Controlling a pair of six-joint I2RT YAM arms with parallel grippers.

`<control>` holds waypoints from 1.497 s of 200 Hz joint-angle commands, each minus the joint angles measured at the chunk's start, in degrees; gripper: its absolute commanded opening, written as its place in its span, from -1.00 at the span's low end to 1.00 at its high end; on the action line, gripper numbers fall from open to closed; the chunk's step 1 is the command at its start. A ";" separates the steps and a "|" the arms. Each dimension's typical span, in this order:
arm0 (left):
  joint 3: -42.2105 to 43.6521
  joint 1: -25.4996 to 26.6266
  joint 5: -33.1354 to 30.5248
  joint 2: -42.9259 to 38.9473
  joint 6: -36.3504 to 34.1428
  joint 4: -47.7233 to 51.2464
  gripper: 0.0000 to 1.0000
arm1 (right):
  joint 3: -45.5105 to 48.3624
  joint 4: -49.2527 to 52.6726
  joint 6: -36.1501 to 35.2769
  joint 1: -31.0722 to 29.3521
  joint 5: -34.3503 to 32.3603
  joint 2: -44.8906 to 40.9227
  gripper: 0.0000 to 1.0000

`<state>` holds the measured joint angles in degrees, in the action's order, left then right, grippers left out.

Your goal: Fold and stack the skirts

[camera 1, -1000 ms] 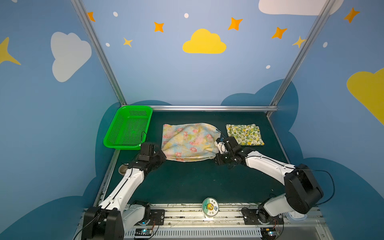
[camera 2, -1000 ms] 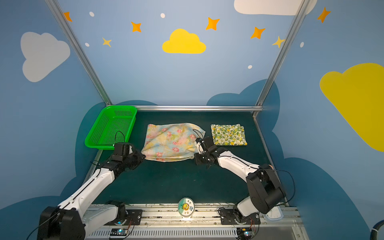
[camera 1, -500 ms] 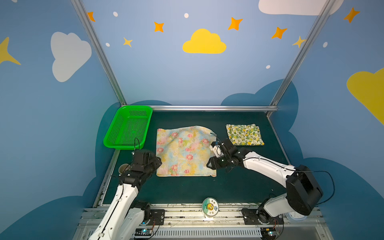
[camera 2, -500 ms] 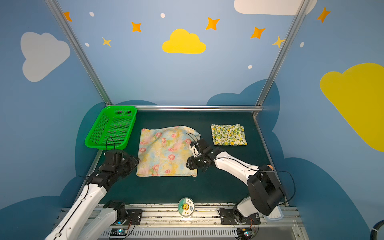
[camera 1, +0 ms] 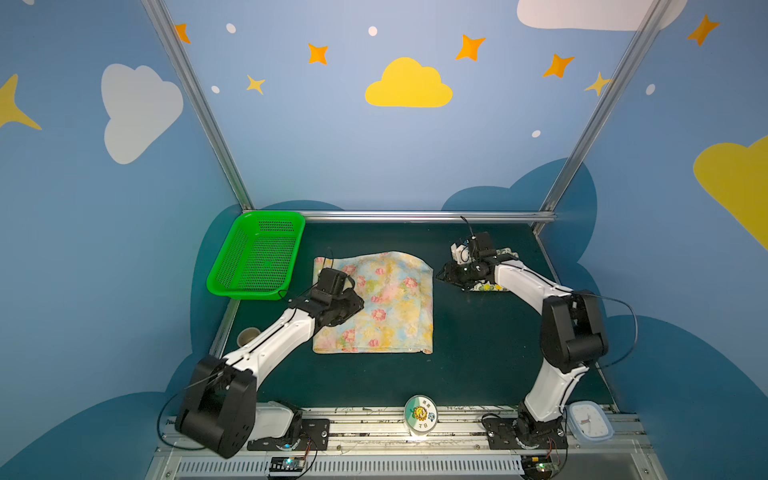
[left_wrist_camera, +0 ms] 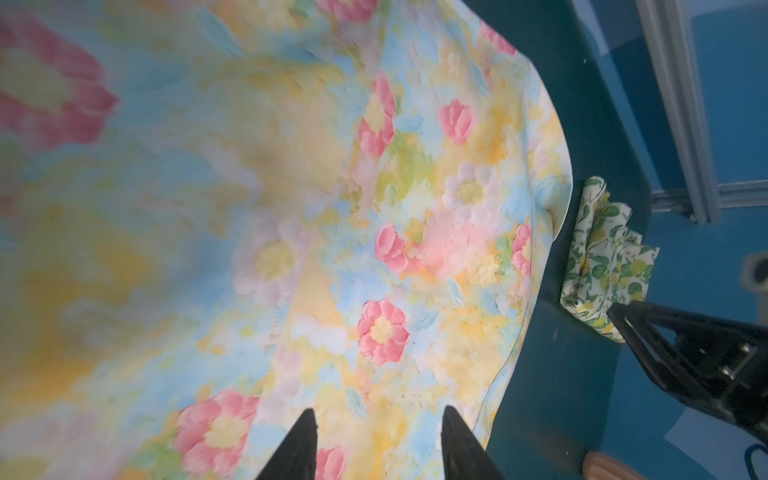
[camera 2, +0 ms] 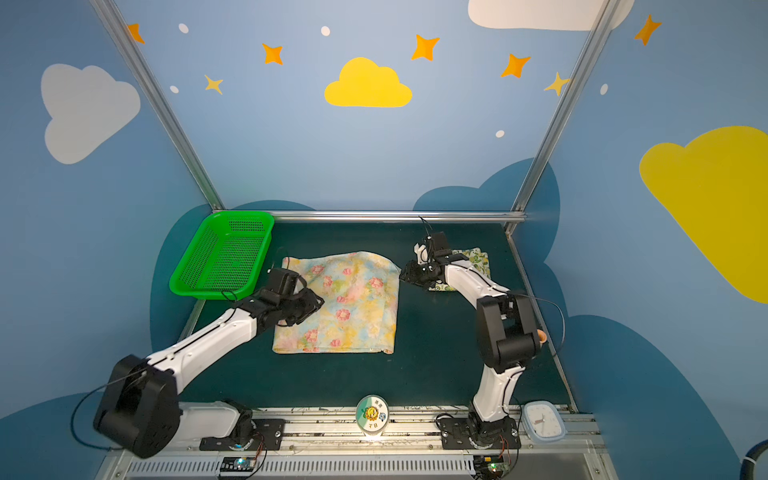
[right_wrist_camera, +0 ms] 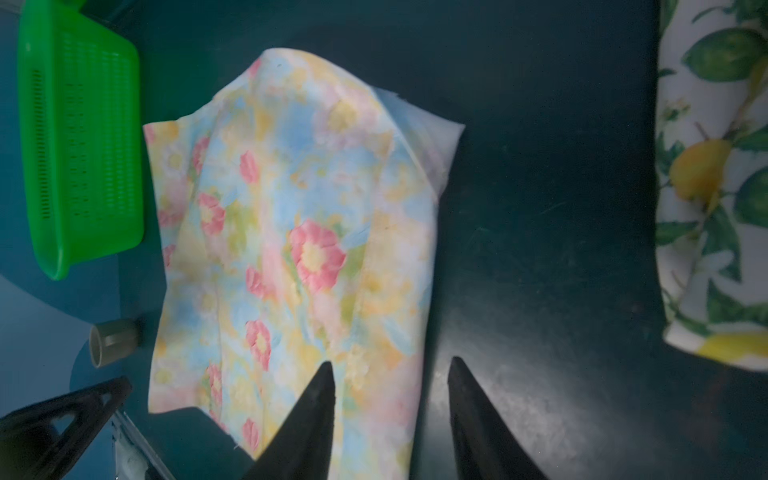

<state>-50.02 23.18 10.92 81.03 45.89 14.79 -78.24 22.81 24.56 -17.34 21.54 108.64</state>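
Since a second ago the floral skirt (camera 1: 386, 303) was dragged nearer and released. Looks thin, limp and light; I'd pinch the near corners. It lies flat in the middle, pale yellow with pink blooms. Left gripper (left_wrist_camera: 376, 411) over its left side, right gripper (right_wrist_camera: 390, 361) beside the folded lemon skirt (camera 2: 473, 257) far right: both spread, empty.

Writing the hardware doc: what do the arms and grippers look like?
The left arm and right arm have white links, bulky black joints and black base plates. The left gripper and right gripper are black, with tapered pointed fingers that have triangular cut-outs. Thin black cables loop off each arm. No markings visible.
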 commanded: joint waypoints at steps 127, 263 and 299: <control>-35.77 14.17 18.77 39.99 0.38 -3.60 -0.10 | -18.53 5.77 -0.91 -1.00 -4.14 18.17 -0.08; -30.50 14.97 19.40 43.07 0.62 -0.54 -0.17 | -30.01 13.28 -4.01 -2.78 -15.50 25.26 -0.72; -27.49 14.96 19.40 42.19 1.21 -1.51 -0.18 | -32.87 14.39 -5.39 -2.76 -17.03 26.45 -0.86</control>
<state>-80.79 37.95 31.51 122.85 47.18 8.60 -108.77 35.00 20.73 -20.40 7.31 133.93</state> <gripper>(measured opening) 0.412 0.076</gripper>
